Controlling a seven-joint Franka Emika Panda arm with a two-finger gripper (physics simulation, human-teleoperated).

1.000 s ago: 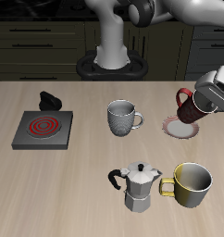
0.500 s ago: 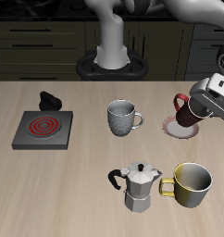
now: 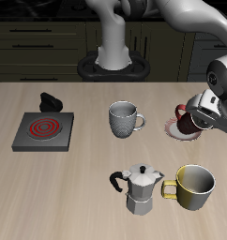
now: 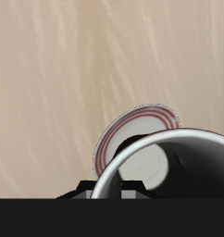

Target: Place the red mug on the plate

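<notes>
To the right of the grey-white mug [image 3: 124, 118], the gripper [image 3: 202, 111] is holding the red mug [image 3: 187, 119], fingers closed on it, right over the plate [image 3: 177, 130]. The placing step is under way, I judge. Next, it needs lowering squarely, then releasing.

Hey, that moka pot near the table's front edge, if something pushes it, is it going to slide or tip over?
The moka pot looks like rigid metal, so it probably won't flex. It is fairly tall on a narrower waist, so a push near the lid might tip it, while a low push likely slides it. Its handle sticks out sideways, so it may twist, and the yellow mug sits close beside it.
</notes>
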